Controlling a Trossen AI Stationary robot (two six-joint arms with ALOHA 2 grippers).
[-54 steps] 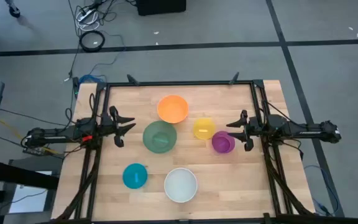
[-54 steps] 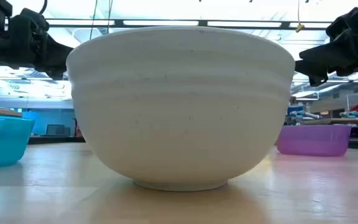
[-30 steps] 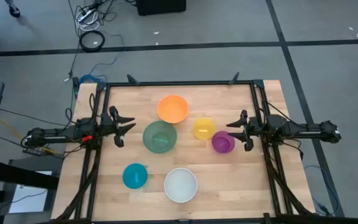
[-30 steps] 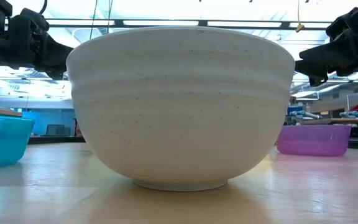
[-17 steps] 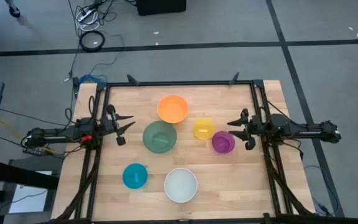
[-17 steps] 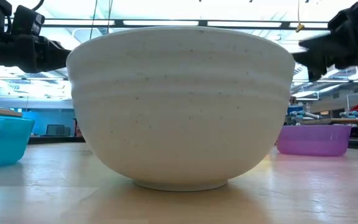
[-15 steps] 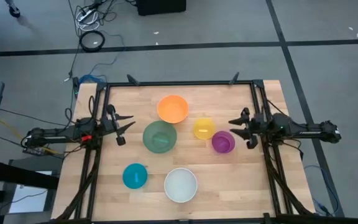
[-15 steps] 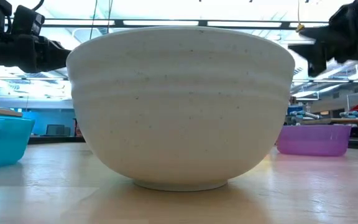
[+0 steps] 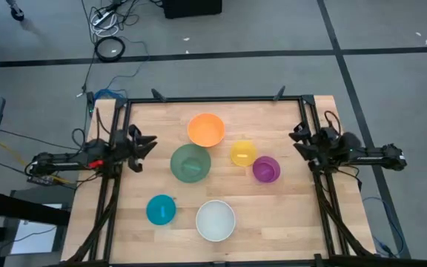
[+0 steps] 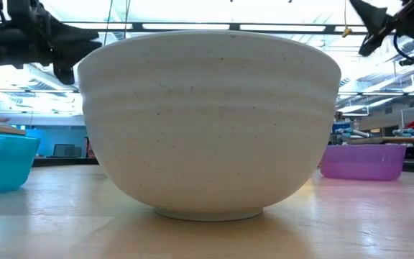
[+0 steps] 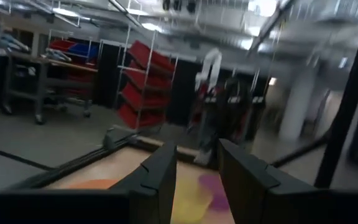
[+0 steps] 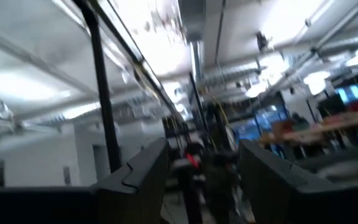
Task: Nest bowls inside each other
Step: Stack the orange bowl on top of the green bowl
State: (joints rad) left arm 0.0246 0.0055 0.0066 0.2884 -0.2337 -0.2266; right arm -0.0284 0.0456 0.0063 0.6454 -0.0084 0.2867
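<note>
Six bowls sit upright on their bases on the wooden table (image 9: 273,215), none inside another. They are the orange bowl (image 9: 205,130), green (image 9: 190,162), yellow (image 9: 243,153), purple (image 9: 266,169), blue (image 9: 161,209) and white (image 9: 216,220). The white bowl (image 10: 208,122) fills the low view. Beside it are the blue bowl (image 10: 2,162) and the purple bowl (image 10: 361,162). My left gripper (image 9: 144,142) hangs open at the table's left side, left of the green bowl. Its fingers (image 11: 196,152) hold nothing. My right gripper (image 9: 300,134) is open at the right side, tipped upward, right of the purple bowl. Its fingers (image 12: 202,149) hold nothing.
Black frame rails (image 9: 213,99) run along the table's far edge and both sides, under each arm. Bare wood lies between the blue bowl and the left rail, and to the right of the white bowl. Cables (image 9: 110,48) lie on the floor beyond.
Both grippers have tipped their fingers upward and rolled a little, the right one much more. The right gripper has risen and its tips have drawn back toward the table's right edge, away from the purple bowl. No bowl has moved.
</note>
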